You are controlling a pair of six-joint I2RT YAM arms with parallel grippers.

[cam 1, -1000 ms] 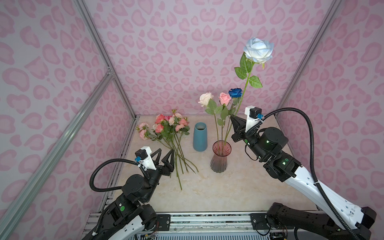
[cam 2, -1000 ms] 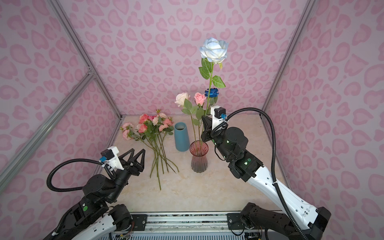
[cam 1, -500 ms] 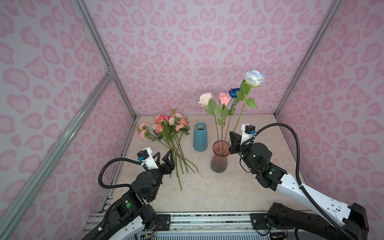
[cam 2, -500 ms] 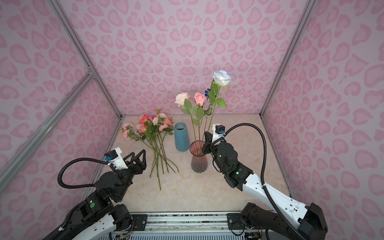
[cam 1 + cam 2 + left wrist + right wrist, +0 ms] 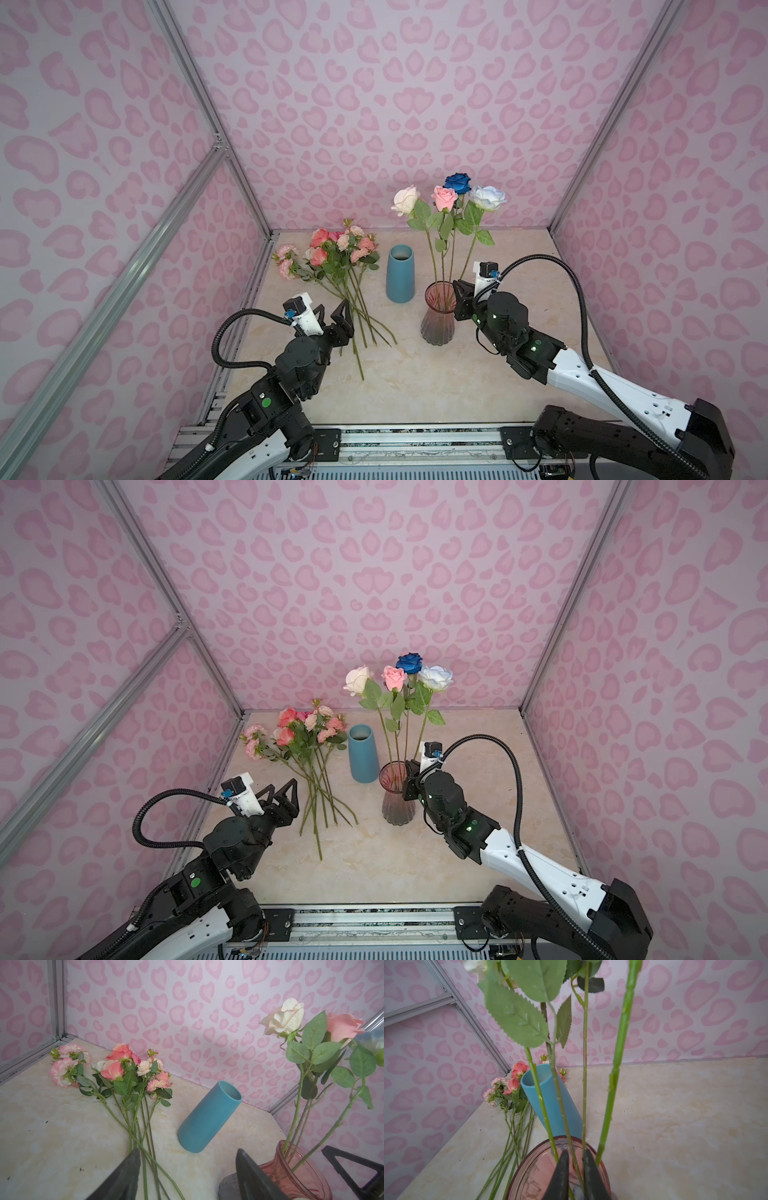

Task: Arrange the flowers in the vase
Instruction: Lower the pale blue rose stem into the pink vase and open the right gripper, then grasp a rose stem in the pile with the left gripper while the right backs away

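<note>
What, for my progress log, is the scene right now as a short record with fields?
pink glass vase: upright, holds four stems
in it: cream rose, pink rose, dark blue rose, pale blue rose
blue vase: upright beside the pink one, no flowers in it
loose flowers: lying bunched on the table
left gripper: open, near the loose stems' lower ends, holding nothing
right gripper: at the pink vase's rim, jaws slightly apart, stems in the gap; grip unclear

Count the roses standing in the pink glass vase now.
4: cream rose leftmost, pink rose, dark blue rose beside it, pale blue rose rightmost; none seems hidden.
</note>
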